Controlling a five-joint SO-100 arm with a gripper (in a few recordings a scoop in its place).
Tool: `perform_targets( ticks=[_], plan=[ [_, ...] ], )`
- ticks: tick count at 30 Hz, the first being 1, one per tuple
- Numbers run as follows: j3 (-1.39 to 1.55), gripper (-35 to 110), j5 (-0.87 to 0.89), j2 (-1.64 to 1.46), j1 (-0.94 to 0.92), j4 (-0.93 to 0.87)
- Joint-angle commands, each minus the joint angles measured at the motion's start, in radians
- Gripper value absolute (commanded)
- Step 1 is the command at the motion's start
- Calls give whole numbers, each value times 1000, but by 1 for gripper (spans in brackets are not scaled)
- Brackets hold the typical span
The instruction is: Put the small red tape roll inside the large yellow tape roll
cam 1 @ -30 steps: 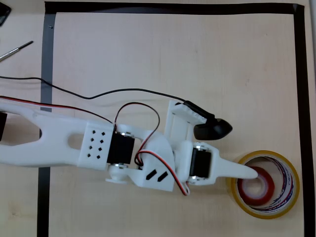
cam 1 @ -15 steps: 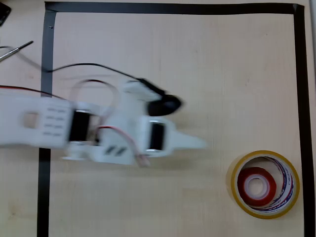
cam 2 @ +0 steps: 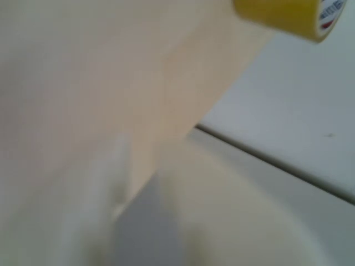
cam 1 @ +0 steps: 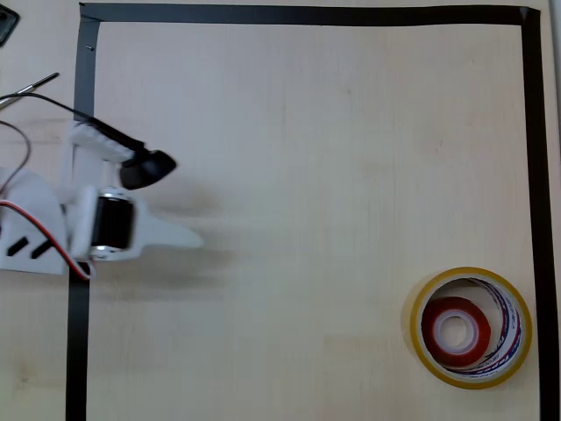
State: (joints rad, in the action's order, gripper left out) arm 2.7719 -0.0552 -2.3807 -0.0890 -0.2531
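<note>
The small red tape roll [cam 1: 453, 306] lies flat inside the hole of the large yellow tape roll [cam 1: 415, 329], at the lower right of the overhead view. Nothing touches either roll. My white gripper [cam 1: 195, 237] is far off at the left edge of the marked area, pointing right, and its fingers form one closed point with nothing between them. In the blurred wrist view the fingers [cam 2: 89, 221] meet near the bottom, and a piece of the yellow roll [cam 2: 277, 14] shows at the top right.
A black tape border [cam 1: 307, 14] frames the wooden work area; its left strip [cam 1: 81, 88] runs under my arm. A thin metal tool [cam 1: 28, 89] lies outside it at the upper left. Bare wood lies between gripper and rolls.
My arm has pulled back from the rolls at the lower right to the far left edge. The red roll stays inside the yellow roll, unmoved.
</note>
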Motion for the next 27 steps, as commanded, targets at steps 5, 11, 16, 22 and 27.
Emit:
perform_targets(
  ticks=[5,11,16,22,27],
  plan=[
    [187,0,-92,-453,29,-330],
    [327,0,-143,-953,-5,-672],
    [305,0,-135,-953,-14,-746],
    [301,0,-130,-953,11,-764],
    [301,0,-130,-953,17,-764]
  ],
)
